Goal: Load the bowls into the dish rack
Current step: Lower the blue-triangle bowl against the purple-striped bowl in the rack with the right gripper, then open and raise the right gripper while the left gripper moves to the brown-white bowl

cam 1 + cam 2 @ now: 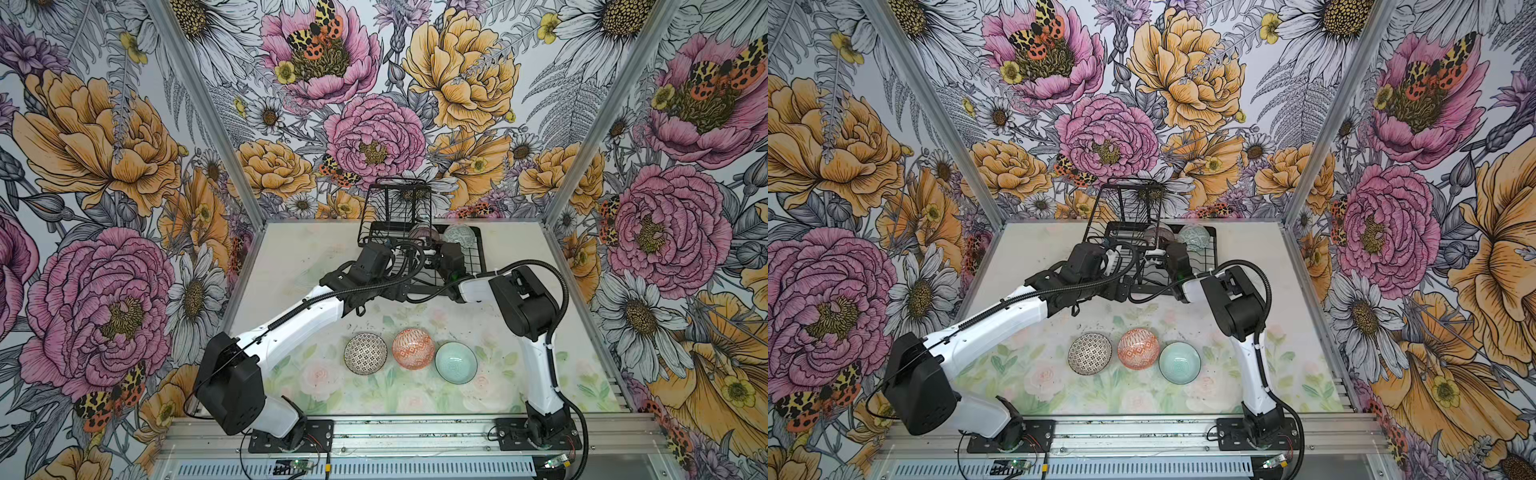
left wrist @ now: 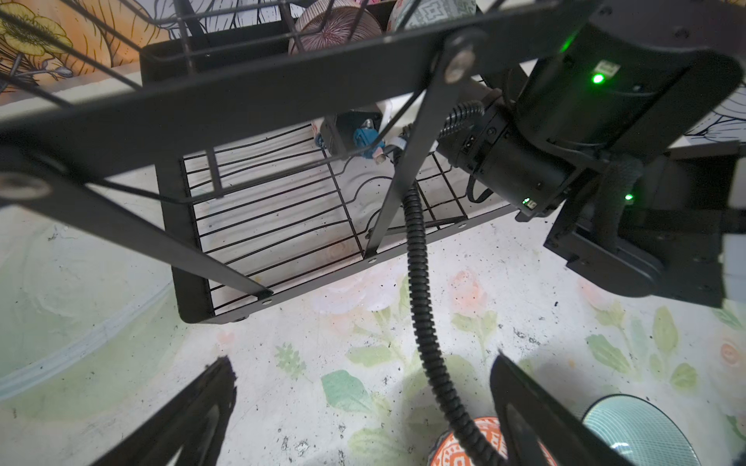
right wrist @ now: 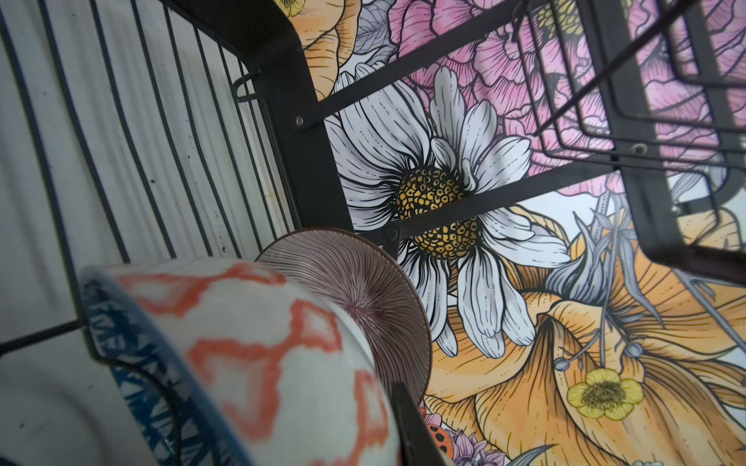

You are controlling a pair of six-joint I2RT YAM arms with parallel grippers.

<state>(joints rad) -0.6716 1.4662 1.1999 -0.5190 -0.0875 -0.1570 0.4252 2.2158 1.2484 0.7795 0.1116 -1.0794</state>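
Note:
The black wire dish rack (image 1: 478, 249) stands at the back of the table. A pink-lined bowl (image 1: 420, 233) and a grey-green bowl (image 1: 458, 235) stand on edge in it. My right gripper (image 1: 437, 250) reaches into the rack. In the right wrist view an orange-and-white bowl with a blue rim (image 3: 250, 363) stands on edge against one finger (image 3: 411, 427), just in front of the pink-lined bowl (image 3: 355, 290); the other finger is hidden. My left gripper (image 2: 363, 403) hangs open and empty over the table before the rack's front left corner (image 2: 189, 306). Dotted (image 1: 365, 354), orange-diamond (image 1: 413, 348) and pale teal (image 1: 456, 362) bowls sit on the table.
The rack's raised basket tier (image 1: 399, 203) leans over its left end, and its black struts (image 2: 226, 92) cross close to my left wrist. The right arm's ribbed cable (image 2: 424, 322) hangs between my left fingers. Flowered walls close in the table on three sides.

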